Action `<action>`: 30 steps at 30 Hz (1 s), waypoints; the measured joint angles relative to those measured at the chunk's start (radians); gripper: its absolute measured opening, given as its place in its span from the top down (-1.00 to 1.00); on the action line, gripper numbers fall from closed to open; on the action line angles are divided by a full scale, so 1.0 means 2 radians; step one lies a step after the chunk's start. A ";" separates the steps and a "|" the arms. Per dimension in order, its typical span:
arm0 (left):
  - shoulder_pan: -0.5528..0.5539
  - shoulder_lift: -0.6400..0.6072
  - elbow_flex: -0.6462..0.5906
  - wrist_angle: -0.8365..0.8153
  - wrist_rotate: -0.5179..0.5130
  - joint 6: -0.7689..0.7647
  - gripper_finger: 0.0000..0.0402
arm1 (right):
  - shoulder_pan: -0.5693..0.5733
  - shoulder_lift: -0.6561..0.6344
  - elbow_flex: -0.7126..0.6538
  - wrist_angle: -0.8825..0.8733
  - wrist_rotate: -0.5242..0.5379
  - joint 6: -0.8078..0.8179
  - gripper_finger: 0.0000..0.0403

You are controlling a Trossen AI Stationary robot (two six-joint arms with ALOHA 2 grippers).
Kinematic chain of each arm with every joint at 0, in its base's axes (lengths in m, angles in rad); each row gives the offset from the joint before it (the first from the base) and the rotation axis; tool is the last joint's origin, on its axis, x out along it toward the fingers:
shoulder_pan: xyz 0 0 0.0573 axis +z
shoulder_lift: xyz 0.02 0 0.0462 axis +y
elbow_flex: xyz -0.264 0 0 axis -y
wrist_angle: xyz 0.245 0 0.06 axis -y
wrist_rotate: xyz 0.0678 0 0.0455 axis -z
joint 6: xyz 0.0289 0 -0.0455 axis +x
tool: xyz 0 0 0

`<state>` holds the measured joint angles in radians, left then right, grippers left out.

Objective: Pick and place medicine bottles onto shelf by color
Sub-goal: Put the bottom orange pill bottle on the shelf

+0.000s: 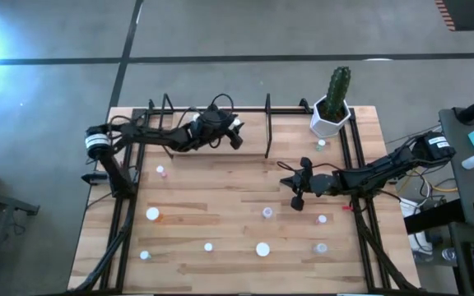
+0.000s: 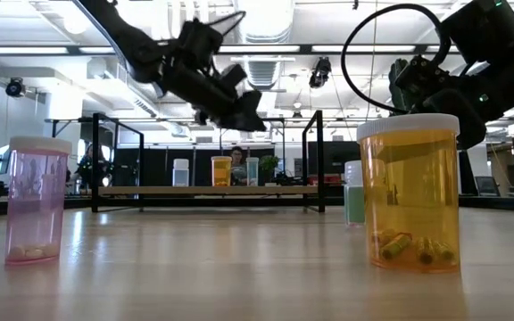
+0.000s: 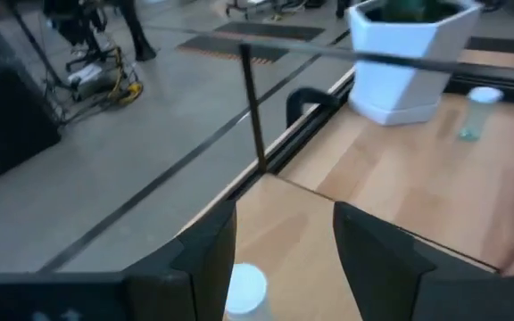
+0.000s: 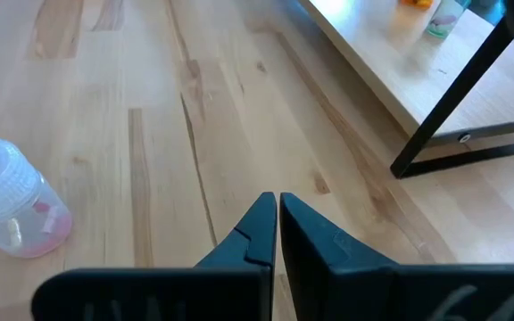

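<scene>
Pale smooth wood tabletop, thin black metal shelf rails, translucent glossy plastic bottles

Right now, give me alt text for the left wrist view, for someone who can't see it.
The left gripper hangs with its two dark fingers open above the shelf board, a white-capped medicine bottle standing between them. Beyond the shelf's black wire upright sit a white hexagonal pot and a small greenish bottle on the wooden tabletop.

The shelf sits along the table's far edge, the cactus pot at its right end, medicine bottles scattered across the near half.
</scene>
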<state>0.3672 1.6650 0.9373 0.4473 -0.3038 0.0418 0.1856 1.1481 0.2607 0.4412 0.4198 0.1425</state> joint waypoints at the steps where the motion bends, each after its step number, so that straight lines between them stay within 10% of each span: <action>1: -0.005 -0.011 -0.005 -0.003 0.006 0.010 0.15 | 0.000 0.000 0.000 0.000 0.000 0.000 0.96; 16: -0.166 -0.141 -0.232 0.159 0.125 0.092 0.89 | 0.112 0.021 0.074 -0.008 0.000 -0.032 0.85; 30: -0.184 -0.156 -0.277 0.179 0.126 0.091 0.97 | 0.185 0.189 0.259 -0.117 -0.059 -0.058 -0.15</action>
<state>-0.0013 1.3529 0.3838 0.8051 -0.0520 0.2230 0.5547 1.5260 0.7783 0.2062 0.3027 0.0257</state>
